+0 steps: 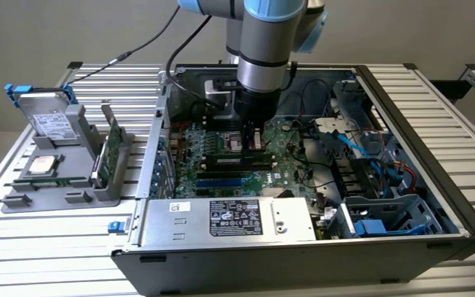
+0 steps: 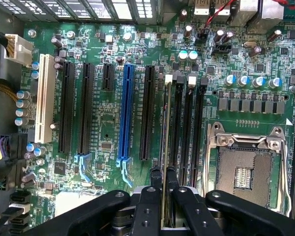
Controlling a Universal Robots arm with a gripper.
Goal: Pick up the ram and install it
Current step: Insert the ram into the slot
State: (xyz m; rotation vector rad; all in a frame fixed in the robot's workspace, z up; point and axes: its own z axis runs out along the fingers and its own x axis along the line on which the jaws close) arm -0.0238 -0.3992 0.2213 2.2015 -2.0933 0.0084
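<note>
The claw (image 2: 163, 173) hides one end of the ram (image 2: 164, 123), seen edge-on.

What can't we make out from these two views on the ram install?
- Seating depth of the ram: wrist view sees it edge-on; in the exterior view the gripper covers it.
- Near latch of its slot: wrist view, behind the fingers.
- Text on the power supply label: exterior view, too small.

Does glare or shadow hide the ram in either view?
Wrist view: even light, slight shine on the socket frame; the ram, edge-on in the gripper, is unobscured. Exterior view: the arm shades the board beneath it.
</note>
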